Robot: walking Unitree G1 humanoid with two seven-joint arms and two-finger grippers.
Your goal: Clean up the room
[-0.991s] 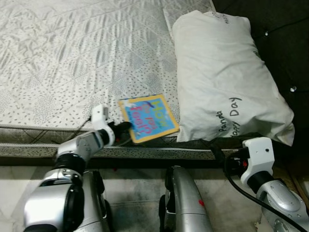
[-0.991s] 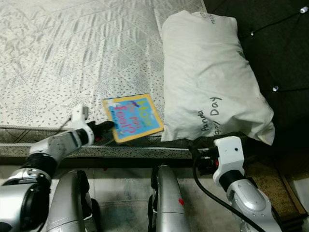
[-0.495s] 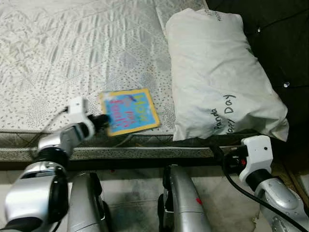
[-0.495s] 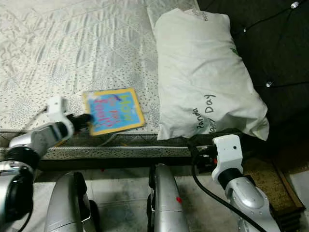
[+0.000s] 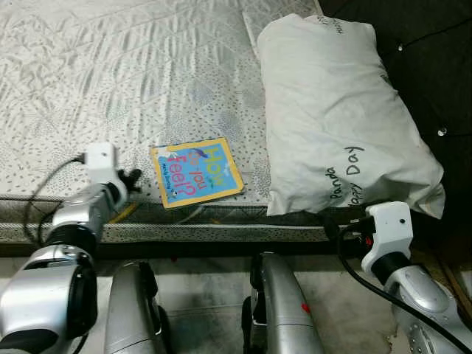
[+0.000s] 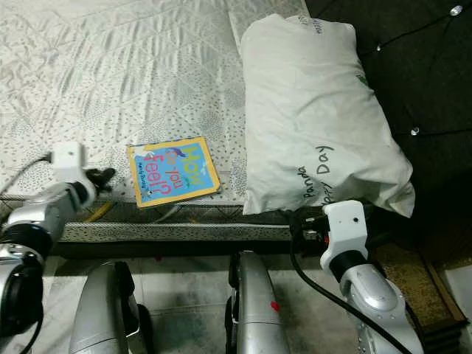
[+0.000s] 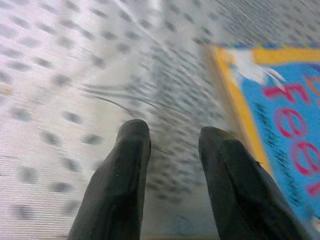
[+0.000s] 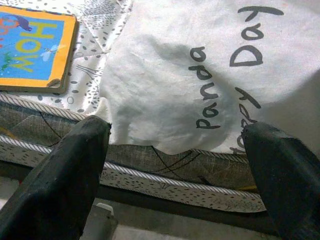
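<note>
Left eye view: a children's book (image 5: 196,172) with a yellow border and blue cover lies flat on the bed (image 5: 133,81), close to the front edge of the patterned mattress cover. The left pincer (image 5: 133,178) sits just beside the book's left edge, apart from it. Half a second ago its fingers were at that edge of the book, and a second ago the book lay further right, nearly touching the pillow (image 5: 339,118); now a strip of bare mattress separates book and pillow. The white pillow, printed "Panda Happy Day", lies to the right of the book, its lower corner hanging over the bed's edge. The right arm's white wrist block (image 5: 387,232) is below that corner, much where it was before.

Right eye view: the same layout, with the book (image 6: 172,171) between the left pincer (image 6: 103,177) and the pillow (image 6: 317,110).

Left wrist view: the two black fingers (image 7: 120,185) stand slightly apart with nothing between them, over the dotted fabric, the book's yellow edge (image 7: 240,105) just beside them.

Right wrist view: the right pincer (image 8: 175,175) is spread wide and holds nothing, its fingers (image 8: 65,175) facing the pillow's overhanging corner (image 8: 200,85) and the mattress side; the book's corner (image 8: 35,47) lies off to one side.
</note>
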